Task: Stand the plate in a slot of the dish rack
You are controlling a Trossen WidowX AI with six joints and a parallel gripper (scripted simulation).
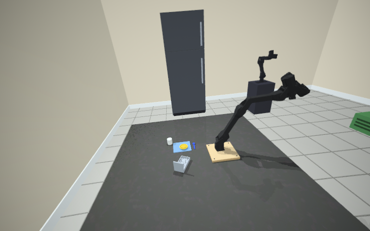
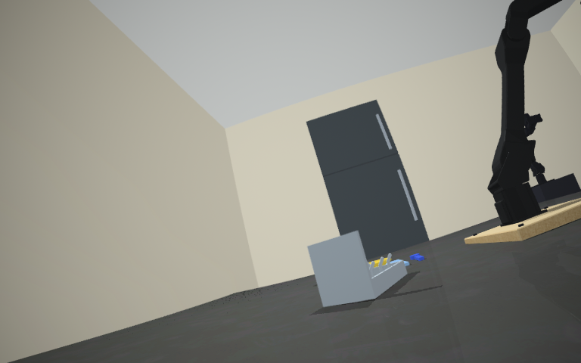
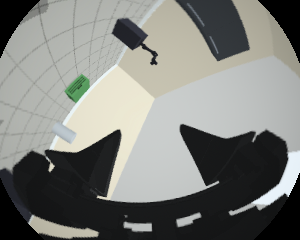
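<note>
A yellow plate lies flat on a light blue mat. In the exterior view it is partly hidden behind the rack. The light grey dish rack stands beside the mat, nearer to the top view, with a tall panel at one end and short rails along it. I see no plate in its slots. My gripper is open and empty. It is held high on the far side of the arm's base from the plate and rack, and its camera looks at walls and ceiling.
A white cup stands left of the mat. A blue spoon-like utensil lies between the mat and the arm's wooden base. A dark fridge stands at the back.
</note>
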